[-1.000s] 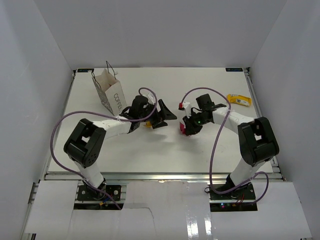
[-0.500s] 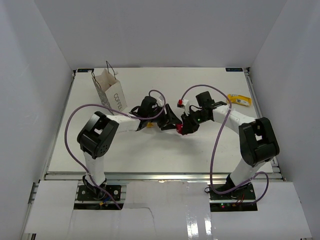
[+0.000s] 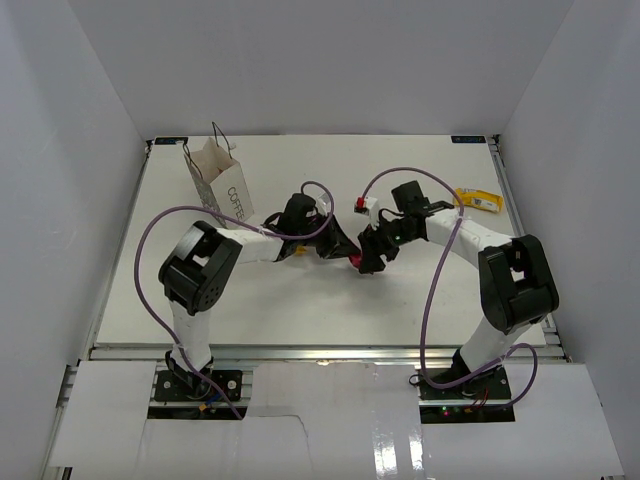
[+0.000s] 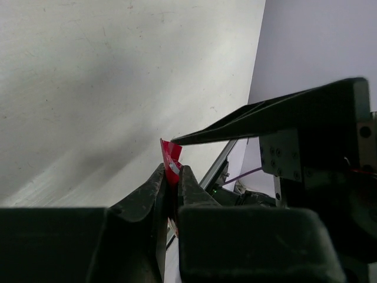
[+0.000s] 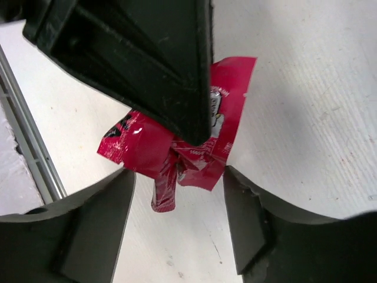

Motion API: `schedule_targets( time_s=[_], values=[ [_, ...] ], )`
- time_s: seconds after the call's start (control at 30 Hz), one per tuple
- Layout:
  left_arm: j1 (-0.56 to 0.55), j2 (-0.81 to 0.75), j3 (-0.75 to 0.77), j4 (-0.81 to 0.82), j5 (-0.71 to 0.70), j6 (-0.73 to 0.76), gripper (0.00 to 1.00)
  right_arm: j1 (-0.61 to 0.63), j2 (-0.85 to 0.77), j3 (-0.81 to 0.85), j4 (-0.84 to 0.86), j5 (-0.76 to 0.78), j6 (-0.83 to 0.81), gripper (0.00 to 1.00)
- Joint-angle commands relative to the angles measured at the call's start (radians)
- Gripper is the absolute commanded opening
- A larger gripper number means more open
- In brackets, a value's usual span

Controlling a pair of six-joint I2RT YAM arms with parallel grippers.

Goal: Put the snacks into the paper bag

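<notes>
One matt white table sits inside three plain white walls. Two white arms with black joints reach toward its middle, the left arm and the right arm. Each trails one looping purple cable.

One bag of stiff white paper stands upright at the far left. It is open at the top, with thin dark handles and "COFFEE" on its side, and it is well apart from both claws.

The two claws meet near the table's centre. The left claw has its tapered black fingers pressed together on a corner of one red pouch. The pouch is glossy, crinkled foil with white print. The right claw is spread apart, with one blunt black finger on each side of that pouch. I cannot tell whether either finger touches it.

One shiny yellow oblong packet lies flat near the far right edge, well apart from the bag and from the pouch.
</notes>
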Motion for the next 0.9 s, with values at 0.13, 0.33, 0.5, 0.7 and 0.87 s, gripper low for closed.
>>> schedule_targets(
  time_s=[0.13, 0.33, 0.5, 0.7, 0.87],
  values=[
    [0.046, -0.177, 0.055, -0.201, -0.092, 0.142, 0.0, -0.055, -0.079, 0.101, -0.004, 0.038, -0.1, 0.99],
    [0.144, -0.313, 0.182, -0.521, -0.285, 0.317, 0.0, -0.178, -0.117, 0.199, 0.008, 0.054, -0.133, 0.9],
    [0.171, -0.376, 0.427, -0.721, -0.489, 0.455, 0.0, -0.232, -0.113, 0.176, 0.183, 0.222, 0.025, 0.9],
    [0.27, -0.402, 0.66, -0.966, -0.713, 0.567, 0.0, -0.313, -0.014, 0.225, -0.001, -0.093, -0.042, 0.95],
    [0.342, -0.421, 0.761, -1.097, -0.824, 0.648, 0.0, -0.314, -0.034, 0.173, 0.03, -0.065, -0.052, 0.95]
  ],
)
